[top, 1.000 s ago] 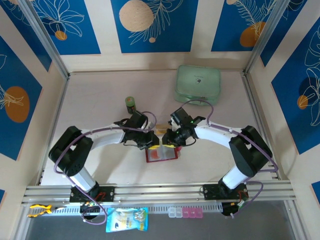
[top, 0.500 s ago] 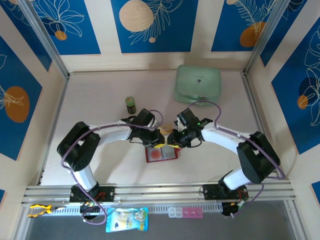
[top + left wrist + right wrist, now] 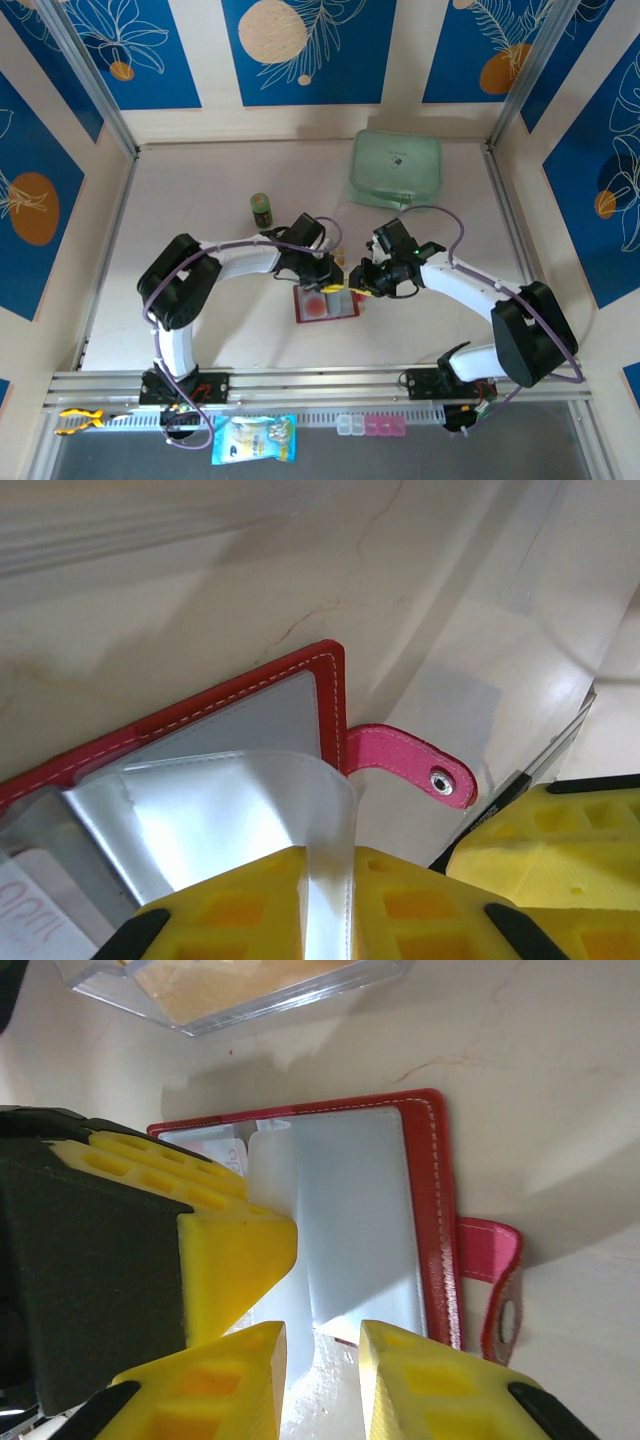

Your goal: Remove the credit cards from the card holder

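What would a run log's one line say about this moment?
card holder: open on table | left gripper: shut on clear sleeve | right gripper: slightly open at sleeve edge | pale card: inside holder

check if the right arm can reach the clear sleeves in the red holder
Probably yes: the card holder lies open and the right claw, jaws apart, hangs by the clear sleeves; the left claw pinching one crowds it.
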{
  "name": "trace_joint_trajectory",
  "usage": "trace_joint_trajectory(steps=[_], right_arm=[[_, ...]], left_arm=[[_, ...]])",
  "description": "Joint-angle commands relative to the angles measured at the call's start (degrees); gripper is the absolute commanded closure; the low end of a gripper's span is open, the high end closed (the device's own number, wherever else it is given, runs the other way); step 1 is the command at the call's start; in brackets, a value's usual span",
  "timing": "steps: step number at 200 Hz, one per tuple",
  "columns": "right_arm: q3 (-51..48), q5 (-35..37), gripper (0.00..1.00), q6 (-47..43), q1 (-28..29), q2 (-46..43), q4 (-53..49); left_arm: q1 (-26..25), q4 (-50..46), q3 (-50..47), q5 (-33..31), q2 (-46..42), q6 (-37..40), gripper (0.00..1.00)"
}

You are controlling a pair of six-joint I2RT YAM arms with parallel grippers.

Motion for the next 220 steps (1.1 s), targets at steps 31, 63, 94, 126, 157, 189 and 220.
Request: trace_joint_trajectory(steps=[31, 63, 94, 126, 157, 189, 220], right_arm=[[-2.09, -1.31, 0.74, -0.77, -1.52, -2.33, -1.15], [-2.42, -0.63, 0.74, -0.77, -2.27, -2.28, -1.44], [-2.18, -0.13, 0.73, -1.12, -2.77, -2.44, -1.97], [-1.75, -0.76, 0.73, -1.29, -2.99, -2.12, -1.72], [-0.95, -1.54, 0.73, -1.12, -2.54, -1.14, -0.92], [0.58, -1.74, 0.73, -0.69, -1.34, 0.5, -0.57], [2.57, -1.78, 0.73, -0.18, 0.67, 3.14, -0.1]], left_arm=[[-1.15, -2.95, 3.54, 1.65, 1.9, 0.89, 0.78], [-1.13, -3.36, 3.21, 1.25, 1.31, 1.02, 0.73], [-1.11, -3.82, 2.95, 0.73, 0.4, 1.27, 0.7], [-1.11, -4.41, 2.77, 0.55, -0.46, 1.73, 0.7], [-1.05, -4.61, 1.71, 0.04, -1.75, 2.09, 0.71], [-0.49, -4.09, -0.64, -0.8, -4.23, 2.17, 0.72], [0.51, -3.1, -3.56, -0.95, -6.47, 2.17, 0.73]])
